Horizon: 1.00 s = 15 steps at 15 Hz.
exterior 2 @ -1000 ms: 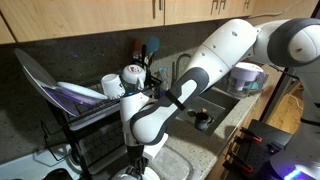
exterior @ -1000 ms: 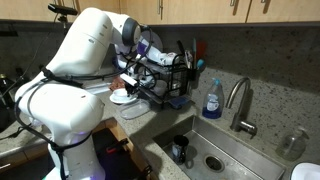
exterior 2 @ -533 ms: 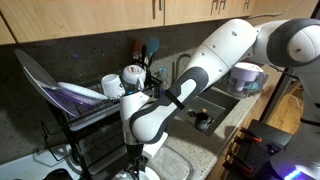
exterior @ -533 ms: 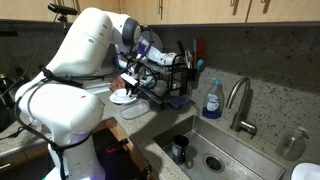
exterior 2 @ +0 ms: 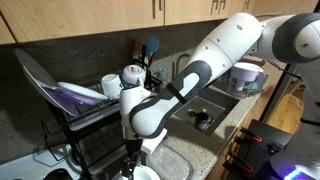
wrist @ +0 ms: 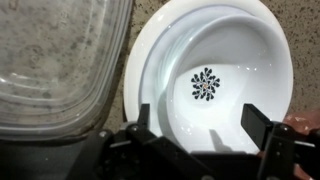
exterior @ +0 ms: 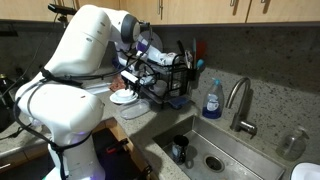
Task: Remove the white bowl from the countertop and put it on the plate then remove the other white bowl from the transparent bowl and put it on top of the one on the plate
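You're hanging the arm (exterior: pixel 80 60) low over the bench (wrist: pixel 295 20), next to the dish rack (exterior: pixel 165 75). The blue soap bottle (exterior: pixel 212 100) is standing by the sink; its label is showing too small to read. The transparent bowl (wrist: pixel 50 60) is sitting just beside the plate (wrist: pixel 138 75). The white bowl (wrist: pixel 240 50) is resting upright on the plate. Your pincer (wrist: pixel 200 118) is hovering spread wide over the bowl's near side, fingers (wrist: pixel 145 118) apart; contact, can't tell. A dark flower-like mark (wrist: pixel 206 84) is showing at the bowl's centre.

No legible text anywhere, apparently.
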{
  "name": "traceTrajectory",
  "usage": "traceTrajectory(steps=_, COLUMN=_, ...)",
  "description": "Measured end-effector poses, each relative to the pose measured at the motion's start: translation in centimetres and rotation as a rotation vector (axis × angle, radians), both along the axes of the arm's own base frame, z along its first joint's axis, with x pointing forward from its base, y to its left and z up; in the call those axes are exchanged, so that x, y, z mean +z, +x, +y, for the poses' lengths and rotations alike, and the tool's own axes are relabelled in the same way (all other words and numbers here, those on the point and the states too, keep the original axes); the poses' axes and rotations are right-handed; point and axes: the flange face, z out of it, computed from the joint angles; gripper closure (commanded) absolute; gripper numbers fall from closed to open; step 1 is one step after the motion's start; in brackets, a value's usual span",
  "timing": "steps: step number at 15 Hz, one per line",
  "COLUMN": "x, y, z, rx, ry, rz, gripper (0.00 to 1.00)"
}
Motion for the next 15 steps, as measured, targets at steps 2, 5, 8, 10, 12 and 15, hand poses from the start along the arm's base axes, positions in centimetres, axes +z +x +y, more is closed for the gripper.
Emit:
traceTrajectory(steps=2, x=0.9, y=-0.2, z=0.0, rx=0.003, ry=0.004, rz=-0.009, gripper=0.10)
traceTrajectory(steps=5, x=2.5, y=-1.1, z=-0.4, rx=0.013, ry=0.003, rz=-0.019, gripper=0.02)
traceTrajectory(steps=8, x=4.2, y=-2.9, z=-1.5, rx=0.038, ry=-0.003, rz=-0.023, gripper=0.00)
traceTrajectory(steps=10, x=5.3, y=-4.3, z=-2.7, rx=0.055, ry=-0.005, rz=-0.023, gripper=0.00)
traceTrajectory(steps=12, x=6.2, y=-6.0, z=-4.3, rx=0.081, ry=-0.005, rz=-0.022, gripper=0.00)
traceTrajectory(steps=15, x=7.2, y=-8.6, z=-6.8, rx=0.129, ry=-0.004, rz=-0.022, gripper=0.00)
